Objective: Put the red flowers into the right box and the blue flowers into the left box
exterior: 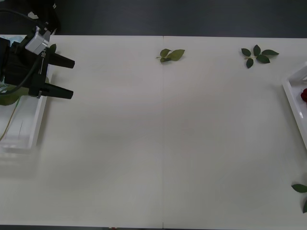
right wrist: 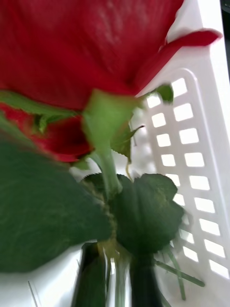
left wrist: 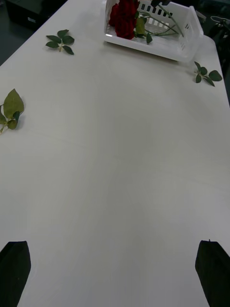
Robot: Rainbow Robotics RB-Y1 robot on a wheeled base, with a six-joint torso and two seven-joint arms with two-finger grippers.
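I see a pale table [exterior: 163, 143] against a dark floor; loose leaf sprigs [exterior: 171, 55] lie at its far edge; my left gripper [exterior: 60, 76] hangs spread above the left box [exterior: 29, 129]; the red flowers [left wrist: 123, 18] lie in the right box [left wrist: 184, 33]; my right gripper [right wrist: 117, 283] is letting go of a rose stem there.

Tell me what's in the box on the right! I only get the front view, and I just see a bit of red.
Observer: Several roses lie in that box, heads together at one end.
Operator: Where's the right gripper?
Observer: At the box; the right gripper is opening around one more rose, at its stem.
Operator: Is the box solid?
Observer: No, its end wall has rows of square holes.
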